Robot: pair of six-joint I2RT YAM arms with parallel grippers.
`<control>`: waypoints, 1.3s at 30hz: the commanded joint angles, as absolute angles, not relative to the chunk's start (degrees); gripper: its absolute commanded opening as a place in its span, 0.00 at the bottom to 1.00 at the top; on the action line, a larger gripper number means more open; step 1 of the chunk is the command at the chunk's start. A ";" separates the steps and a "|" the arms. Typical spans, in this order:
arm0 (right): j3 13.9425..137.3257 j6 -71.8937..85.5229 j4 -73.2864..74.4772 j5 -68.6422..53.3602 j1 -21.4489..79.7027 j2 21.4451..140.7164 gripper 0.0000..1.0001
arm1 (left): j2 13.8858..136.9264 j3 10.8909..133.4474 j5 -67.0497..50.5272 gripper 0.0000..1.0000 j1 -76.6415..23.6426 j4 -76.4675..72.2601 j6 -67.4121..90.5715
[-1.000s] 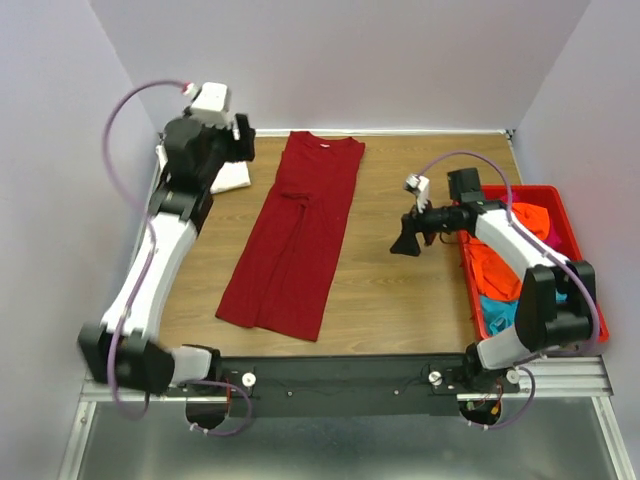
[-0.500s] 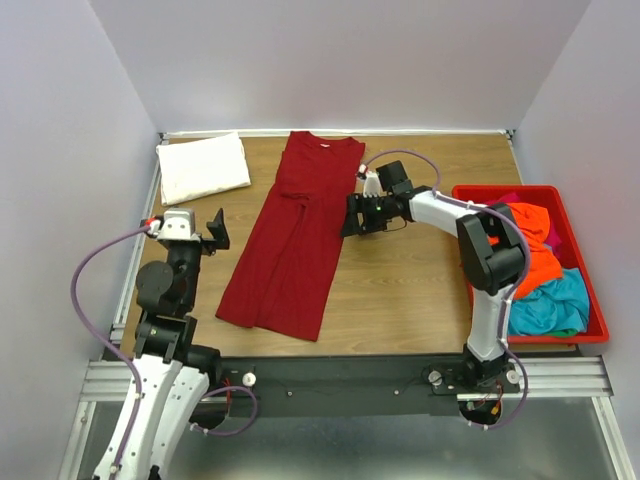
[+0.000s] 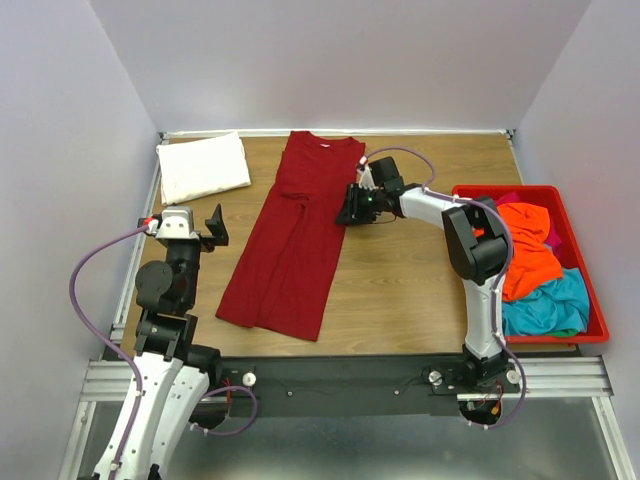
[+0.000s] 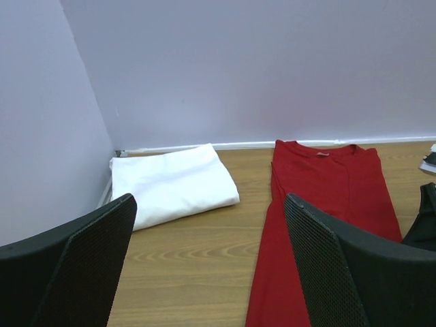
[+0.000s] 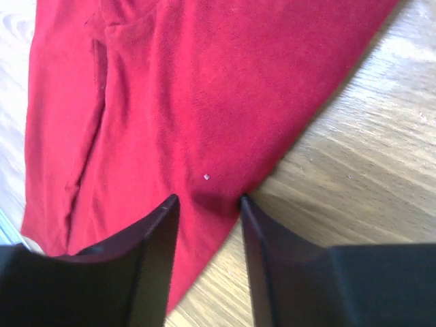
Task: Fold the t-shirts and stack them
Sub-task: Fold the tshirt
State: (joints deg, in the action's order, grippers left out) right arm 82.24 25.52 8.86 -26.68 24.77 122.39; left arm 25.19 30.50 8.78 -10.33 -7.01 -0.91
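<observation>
A dark red t-shirt point(image 3: 295, 235) lies folded into a long strip down the middle of the table, collar at the far edge; it also shows in the left wrist view point(image 4: 320, 204) and the right wrist view point(image 5: 191, 102). A folded white t-shirt point(image 3: 203, 167) lies at the far left corner point(image 4: 170, 184). My right gripper point(image 3: 347, 212) is closing, low over the red shirt's right edge, with its fingertips point(image 5: 167, 208) straddling that edge. My left gripper point(image 3: 213, 228) is open and empty, raised left of the red shirt.
A red plastic bin point(image 3: 592, 300) at the right holds orange point(image 3: 525, 255), teal point(image 3: 545, 305) and magenta shirts. Walls close the table on the left, far and right sides. Bare wood lies between the red shirt and the bin.
My left arm pulled back from the white shirt at the far left to a raised spot left of the red shirt. My right gripper moved left from over the bare wood to the red shirt's right edge.
</observation>
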 commanded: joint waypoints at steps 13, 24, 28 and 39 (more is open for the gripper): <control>77.69 17.41 18.78 -17.12 19.36 118.65 0.01 | 23.65 29.97 1.59 0.96 -10.11 -9.67 -2.20; 83.84 -2.25 34.80 -15.91 7.21 115.67 0.29 | 25.22 28.48 -14.31 0.95 -10.72 -13.80 -1.85; 85.69 -12.90 40.67 -17.56 6.33 112.24 0.55 | 29.08 27.43 -20.82 0.91 -12.65 -16.51 -2.28; 76.84 -51.20 59.85 -42.36 10.36 96.18 0.72 | 34.71 29.70 -23.64 0.94 -28.12 -10.74 -25.36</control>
